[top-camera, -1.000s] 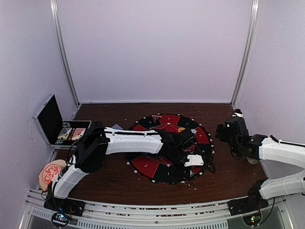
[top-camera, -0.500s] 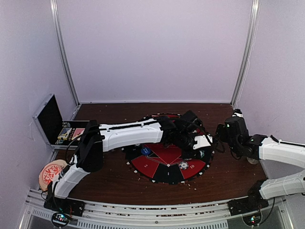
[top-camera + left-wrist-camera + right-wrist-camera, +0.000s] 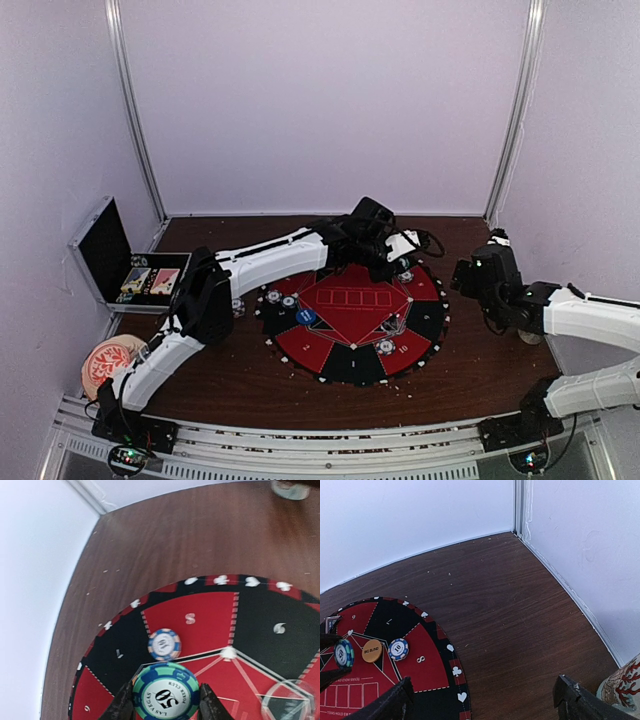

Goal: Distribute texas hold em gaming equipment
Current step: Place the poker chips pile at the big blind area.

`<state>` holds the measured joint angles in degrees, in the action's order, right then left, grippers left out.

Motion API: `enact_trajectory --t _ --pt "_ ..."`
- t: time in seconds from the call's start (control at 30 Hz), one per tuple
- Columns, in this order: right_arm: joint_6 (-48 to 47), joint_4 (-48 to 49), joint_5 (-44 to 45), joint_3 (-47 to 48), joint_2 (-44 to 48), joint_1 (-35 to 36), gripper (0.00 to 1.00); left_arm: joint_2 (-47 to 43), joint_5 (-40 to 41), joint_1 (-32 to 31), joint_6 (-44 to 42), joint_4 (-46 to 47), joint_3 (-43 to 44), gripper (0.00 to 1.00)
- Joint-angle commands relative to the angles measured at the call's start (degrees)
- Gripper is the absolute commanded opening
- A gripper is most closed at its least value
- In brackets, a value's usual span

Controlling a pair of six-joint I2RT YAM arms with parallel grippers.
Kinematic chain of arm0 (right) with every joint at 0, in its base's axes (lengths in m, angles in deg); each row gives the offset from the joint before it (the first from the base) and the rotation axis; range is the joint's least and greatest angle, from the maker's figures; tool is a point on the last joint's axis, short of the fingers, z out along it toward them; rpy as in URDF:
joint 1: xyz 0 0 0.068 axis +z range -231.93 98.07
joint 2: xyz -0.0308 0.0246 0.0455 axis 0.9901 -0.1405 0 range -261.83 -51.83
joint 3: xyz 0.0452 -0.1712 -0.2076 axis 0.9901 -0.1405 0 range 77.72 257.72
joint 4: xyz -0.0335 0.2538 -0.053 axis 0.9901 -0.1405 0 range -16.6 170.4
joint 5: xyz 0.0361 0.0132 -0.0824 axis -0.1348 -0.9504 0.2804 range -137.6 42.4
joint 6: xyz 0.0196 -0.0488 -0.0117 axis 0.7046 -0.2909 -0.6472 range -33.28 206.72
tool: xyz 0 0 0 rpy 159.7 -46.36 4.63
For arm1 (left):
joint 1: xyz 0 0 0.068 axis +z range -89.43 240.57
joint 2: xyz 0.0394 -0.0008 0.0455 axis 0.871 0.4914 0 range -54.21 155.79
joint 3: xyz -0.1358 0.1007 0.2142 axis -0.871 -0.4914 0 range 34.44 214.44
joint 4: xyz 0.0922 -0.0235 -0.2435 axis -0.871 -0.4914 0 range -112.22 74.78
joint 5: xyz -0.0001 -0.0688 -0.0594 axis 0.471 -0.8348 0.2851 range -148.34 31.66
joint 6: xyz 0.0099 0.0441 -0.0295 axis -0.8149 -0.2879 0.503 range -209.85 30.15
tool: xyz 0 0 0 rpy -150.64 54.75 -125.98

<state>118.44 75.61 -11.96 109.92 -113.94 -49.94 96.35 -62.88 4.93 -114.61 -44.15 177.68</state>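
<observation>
1. Mat [image 3: 350, 305] centre-frame; our left pincer [image 3: 388, 262] hovers at its upper rim, nearer than right pincer [image 3: 465, 275].
2. Left wrist: we grip teal chip [image 3: 166, 692]; placed chip [image 3: 164, 644] just above.
3. Right wrist: right pincer gapes wide, holding nothing.

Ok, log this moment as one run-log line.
left gripper: shut on green 50 chip | where: over mat far side | right gripper: open, empty, right of mat
</observation>
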Motion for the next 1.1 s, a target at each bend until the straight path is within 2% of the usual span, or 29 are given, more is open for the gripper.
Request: enact_trajectory --t 0.0,0.27,0.5,0.7,0.87,1.07 --pt "0.4 0.6 1.3 -0.6 -0.8 -0.3 0.98 3.6 1.8 2.7 -1.1 9.4 4.4 0.28" --pt "0.2 0.9 1.4 -0.4 -1.4 -0.3 0.98 4.7 -2.1 3.9 -3.0 7.0 2.7 0.27" --pt "-0.1 1.1 0.7 -0.3 -1.7 -0.3 0.98 3.7 -10.7 3.5 -3.9 0.7 -0.2 0.27" --pt "-0.2 1.2 0.2 -0.2 -2.1 -0.3 0.98 5.2 -11.6 2.2 -3.3 2.9 -0.3 0.27" --pt "-0.2 1.4 -0.1 -0.3 -2.2 -0.3 0.98 7.9 -9.2 1.9 -3.3 5.6 1.9 0.27" --pt "-0.4 1.7 -0.6 -0.3 -2.5 -0.3 0.97 8.8 -9.6 1.9 -3.5 5.7 0.0 0.27"
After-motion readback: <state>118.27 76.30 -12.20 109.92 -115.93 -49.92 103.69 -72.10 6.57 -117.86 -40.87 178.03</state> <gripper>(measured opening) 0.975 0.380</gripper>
